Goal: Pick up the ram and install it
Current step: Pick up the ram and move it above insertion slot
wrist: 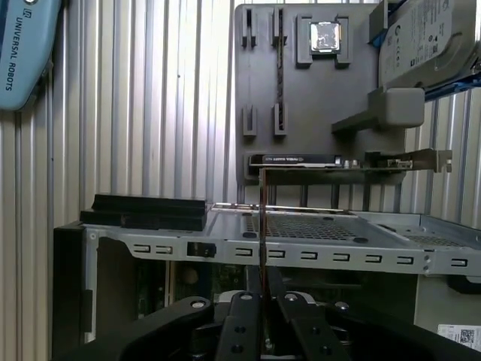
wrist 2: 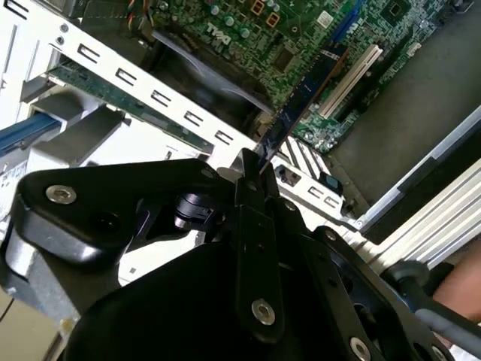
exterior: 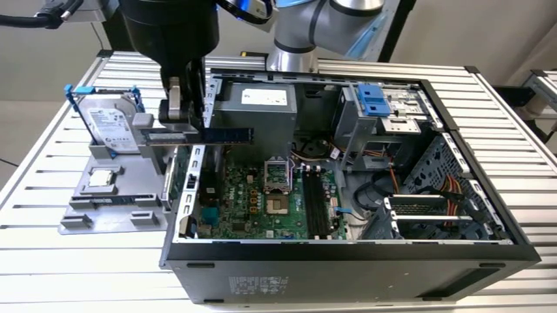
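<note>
Black two-finger gripper (exterior: pixel 180 127) is clamping the middle part of the long, thin blue-green ram stick (exterior: pixel 228 135), carrying it level over the open grey computer case's (exterior: pixel 348 261) wall on the exterior view's left. Long axis is pointing rightward. Further right, black memory slots (exterior: pixel 314 202) are running crosswise to it.

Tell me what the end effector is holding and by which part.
The ram, gripped near its middle by the end effector; both ends of the stick jut out free.
</note>
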Available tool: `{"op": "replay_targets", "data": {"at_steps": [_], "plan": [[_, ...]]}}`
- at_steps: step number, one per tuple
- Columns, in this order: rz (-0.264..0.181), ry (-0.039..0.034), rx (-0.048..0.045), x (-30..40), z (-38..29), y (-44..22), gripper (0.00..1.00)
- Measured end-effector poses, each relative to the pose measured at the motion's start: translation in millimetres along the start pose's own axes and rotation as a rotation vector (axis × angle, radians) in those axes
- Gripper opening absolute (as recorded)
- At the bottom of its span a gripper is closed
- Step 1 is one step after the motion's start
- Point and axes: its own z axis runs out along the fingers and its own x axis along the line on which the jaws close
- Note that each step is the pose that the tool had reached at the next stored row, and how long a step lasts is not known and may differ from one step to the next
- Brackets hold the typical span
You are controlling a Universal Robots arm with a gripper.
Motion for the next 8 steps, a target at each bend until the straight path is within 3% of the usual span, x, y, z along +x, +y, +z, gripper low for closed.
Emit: {"op": "replay_targets", "data": {"at_steps": [8], "plan": [[0.000, -0.0001, 0.0000, 0.2, 0.0, -7.8, 0.00]]}}
